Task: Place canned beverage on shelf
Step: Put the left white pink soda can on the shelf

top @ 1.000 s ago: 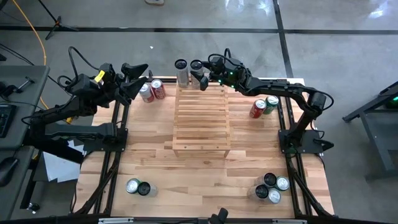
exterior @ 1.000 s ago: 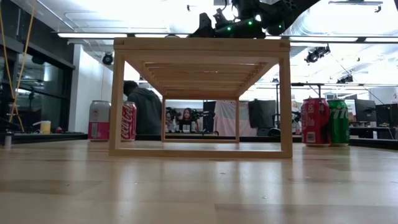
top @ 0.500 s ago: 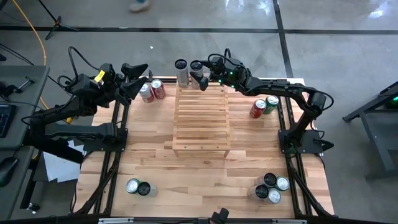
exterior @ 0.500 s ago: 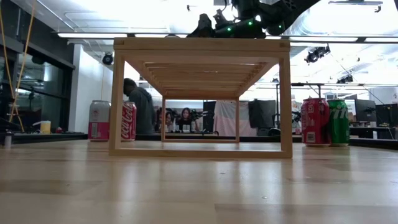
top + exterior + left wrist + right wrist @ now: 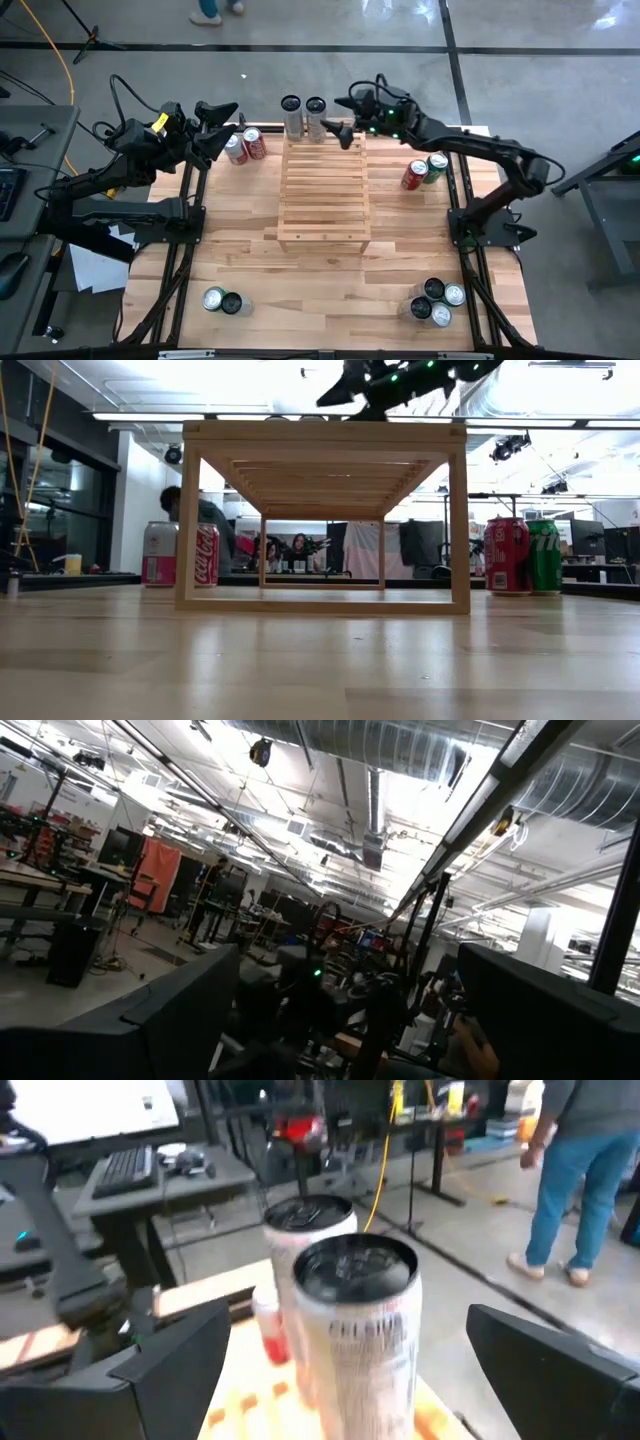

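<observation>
The shelf [image 5: 324, 190], a pale slatted wooden rack, stands mid-table. Two silver cans stand upright side by side at its far end: one with a dark top [image 5: 316, 116] [image 5: 357, 1330], the other [image 5: 291, 115] [image 5: 306, 1230] to its left. My right gripper [image 5: 344, 117] [image 5: 350, 1370] is open just to the right of the dark-topped can, raised above the shelf top [image 5: 355, 385]. Its fingers have drawn back clear of that can. My left gripper [image 5: 222, 122] [image 5: 345, 990] hangs open and raised at the far left, pointing up into the room.
A pink can [image 5: 236, 149] and a red can [image 5: 254, 142] stand left of the shelf. A red can [image 5: 415, 176] and a green one [image 5: 437, 167] stand to its right. More cans sit near the front left [image 5: 222, 300] and front right [image 5: 436, 300]. A person walks beyond the table [image 5: 570, 1170].
My right gripper has opened wider, then drawn back from the dark-topped can toward the table's right edge and risen. The can stays upright at the shelf's far end beside the other silver can.
</observation>
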Robot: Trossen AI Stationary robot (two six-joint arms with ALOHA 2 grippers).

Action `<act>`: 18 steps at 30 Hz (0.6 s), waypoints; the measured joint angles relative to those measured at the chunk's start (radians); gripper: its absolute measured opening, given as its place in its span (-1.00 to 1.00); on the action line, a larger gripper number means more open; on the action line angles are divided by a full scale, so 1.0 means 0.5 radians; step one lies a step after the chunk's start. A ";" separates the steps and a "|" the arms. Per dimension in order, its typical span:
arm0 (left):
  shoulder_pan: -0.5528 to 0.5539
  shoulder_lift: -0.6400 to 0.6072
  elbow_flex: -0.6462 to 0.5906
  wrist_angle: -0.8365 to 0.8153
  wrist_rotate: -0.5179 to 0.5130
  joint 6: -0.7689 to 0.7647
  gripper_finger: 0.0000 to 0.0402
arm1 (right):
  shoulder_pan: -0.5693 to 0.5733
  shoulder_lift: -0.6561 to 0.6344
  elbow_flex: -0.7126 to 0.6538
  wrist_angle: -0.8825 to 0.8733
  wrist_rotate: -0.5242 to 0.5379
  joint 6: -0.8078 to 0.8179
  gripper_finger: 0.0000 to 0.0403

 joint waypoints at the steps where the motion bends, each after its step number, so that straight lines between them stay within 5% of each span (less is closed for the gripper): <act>1: 0.000 0.001 0.000 0.000 0.001 0.000 0.82 | 0.000 -0.045 0.000 -0.068 -0.005 0.000 0.95; 18: -0.001 0.001 0.000 -0.031 0.002 -0.015 0.82 | 0.018 -0.819 0.000 -0.852 -0.038 0.323 0.95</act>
